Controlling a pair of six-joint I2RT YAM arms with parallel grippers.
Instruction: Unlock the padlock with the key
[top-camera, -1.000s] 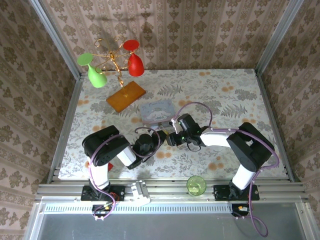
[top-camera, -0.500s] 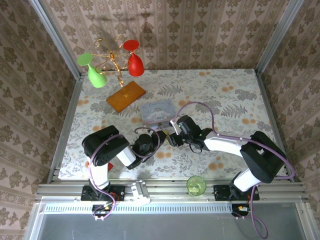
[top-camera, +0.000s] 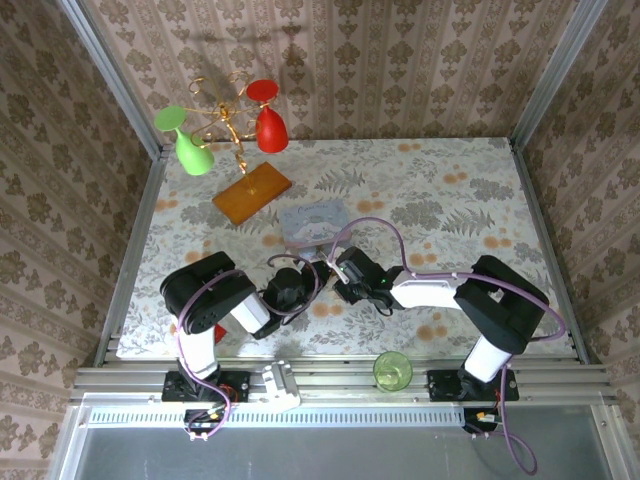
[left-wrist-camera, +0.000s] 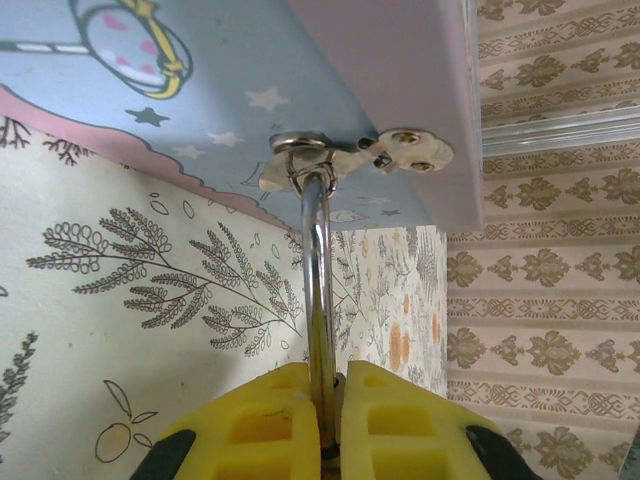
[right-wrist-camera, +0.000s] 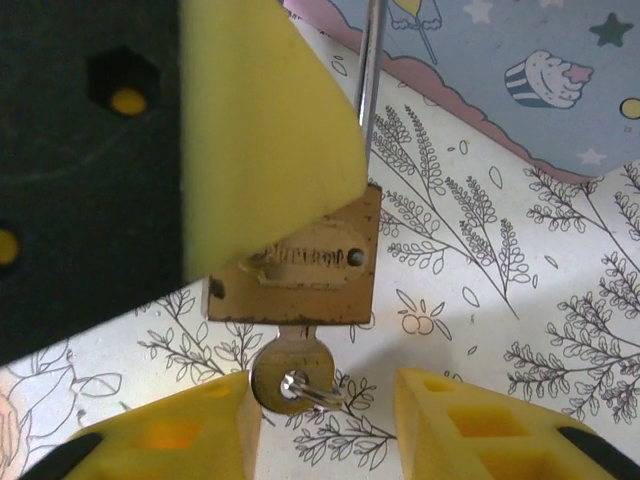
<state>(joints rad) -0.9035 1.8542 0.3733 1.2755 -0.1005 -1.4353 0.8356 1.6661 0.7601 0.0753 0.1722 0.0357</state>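
Table (top-camera: 470, 200): flower-printed cloth; both arms reach to its middle and meet just in front of the tin.
Tin (top-camera: 315, 222): pale blue, lid down, so its contents are hidden.
Stand (top-camera: 225, 125): at the far left corner, carrying a green and a red glass.
Stand's base: orange-brown wood, flat on the cloth.
Cup (top-camera: 392, 370): green, on the near rail; whether anything is in it I cannot tell.
Left gripper (left-wrist-camera: 328, 400): closed tight, its yellow pads pinching the padlock's silver loop.
Right gripper (right-wrist-camera: 325, 420): jaws apart, one finger on each side of the key's head, with a clear gap on one side.
Padlock (right-wrist-camera: 300, 265): brass body against the left gripper's pad (right-wrist-camera: 260, 130), above the cloth beside the tin.
Key (right-wrist-camera: 290, 370): stuck in the padlock's underside, a small ring through its head.
Left wrist view: the loop (left-wrist-camera: 318, 300) runs up to the ring of the tin's clasp (left-wrist-camera: 350, 160).
Right wrist view: the brass body and key, probably hanging free of the cloth.
Top view: the padlock is too small to make out.
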